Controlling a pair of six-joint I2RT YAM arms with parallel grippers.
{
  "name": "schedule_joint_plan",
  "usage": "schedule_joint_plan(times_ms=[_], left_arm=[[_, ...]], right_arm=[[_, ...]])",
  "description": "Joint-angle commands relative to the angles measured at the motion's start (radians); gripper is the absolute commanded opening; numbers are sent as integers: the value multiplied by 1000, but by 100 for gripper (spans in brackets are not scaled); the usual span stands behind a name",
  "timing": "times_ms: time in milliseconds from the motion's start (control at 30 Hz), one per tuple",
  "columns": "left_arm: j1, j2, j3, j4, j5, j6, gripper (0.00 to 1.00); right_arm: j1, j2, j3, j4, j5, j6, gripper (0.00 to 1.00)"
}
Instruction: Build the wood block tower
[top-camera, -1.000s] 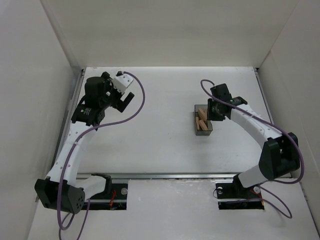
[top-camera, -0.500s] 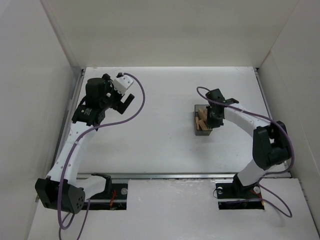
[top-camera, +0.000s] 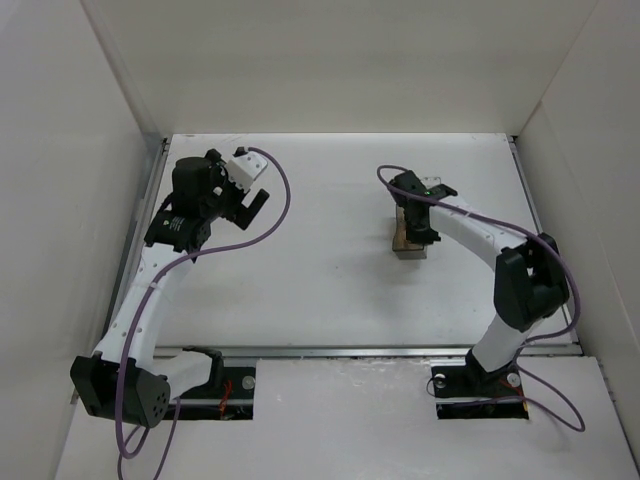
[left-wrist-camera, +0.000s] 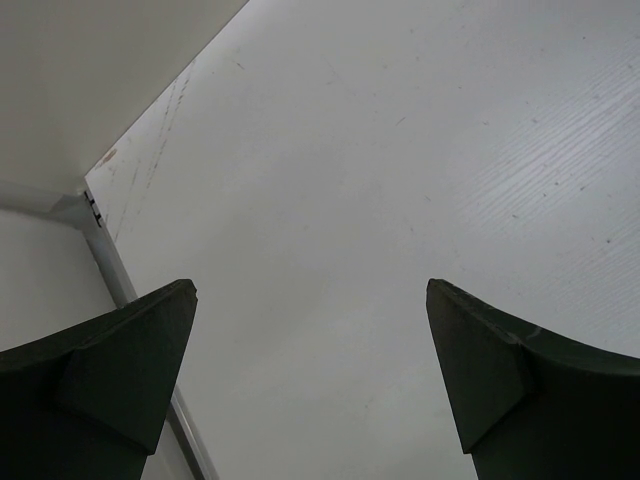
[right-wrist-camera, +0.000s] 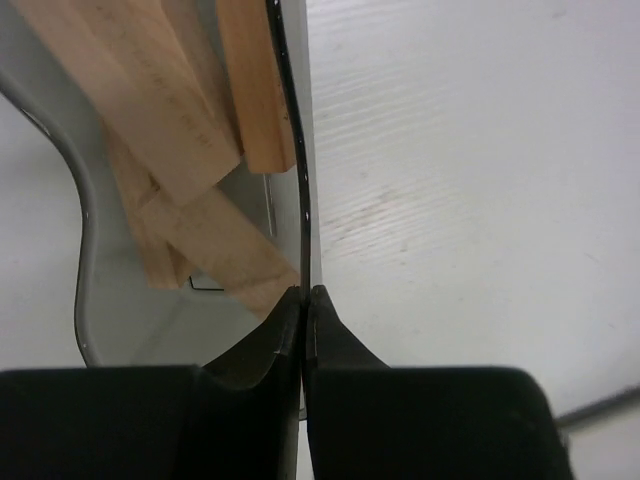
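Several light tan wooden planks (right-wrist-camera: 150, 90) lie jumbled inside a small grey translucent bin (right-wrist-camera: 100, 260). No built tower shows in any view. My right gripper (right-wrist-camera: 305, 292) is shut on the bin's thin side wall (right-wrist-camera: 293, 150), one finger inside and one outside. In the top view the right gripper (top-camera: 414, 222) is over the bin (top-camera: 409, 243) at centre right, and the planks there are mostly hidden. My left gripper (top-camera: 250, 200) is open and empty at the far left; its wrist view (left-wrist-camera: 310, 290) shows only bare table.
White walls enclose the table on the left, back and right. A metal rail (top-camera: 150, 200) runs along the left edge, close to the left arm. The right arm's purple cable (top-camera: 385, 172) loops above the bin.
My right arm has swung its wrist left and turned over the bin. The bin now looks tipped, with fewer planks showing from above. The left arm has not moved.
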Motion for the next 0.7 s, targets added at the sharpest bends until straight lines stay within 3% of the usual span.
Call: schedule_joint_plan(times_ms=[0, 33, 200, 233, 367, 400, 433, 467, 533, 567, 667], left_arm=[[-4, -8, -13, 11, 10, -9, 99], [-4, -8, -13, 11, 0, -9, 99], [-4, -8, -13, 31, -19, -9, 99], [-4, -8, -13, 31, -19, -9, 99], [-13, -8, -13, 31, -28, -9, 99], [-13, -8, -13, 31, -28, -9, 99], [-13, -8, -13, 31, -28, -9, 99], [-13, -8, -13, 31, -28, -9, 99], [-13, -8, -13, 31, -28, -9, 99], [-13, -8, -13, 31, -28, -9, 99], [-13, -8, -13, 31, -28, -9, 99]], right_arm=[[54, 40, 150, -179, 338, 179, 0], [71, 66, 180, -230, 453, 210, 0], [195, 316, 323, -553, 679, 368, 0], [214, 416, 333, -565, 713, 379, 0], [316, 532, 354, -565, 700, 379, 3], [345, 533, 380, -565, 689, 379, 9], [356, 533, 395, -565, 679, 379, 35], [366, 533, 411, -565, 679, 379, 52], [378, 513, 455, -565, 679, 369, 76], [378, 484, 471, -565, 679, 369, 84], [378, 404, 504, -551, 679, 346, 89]])
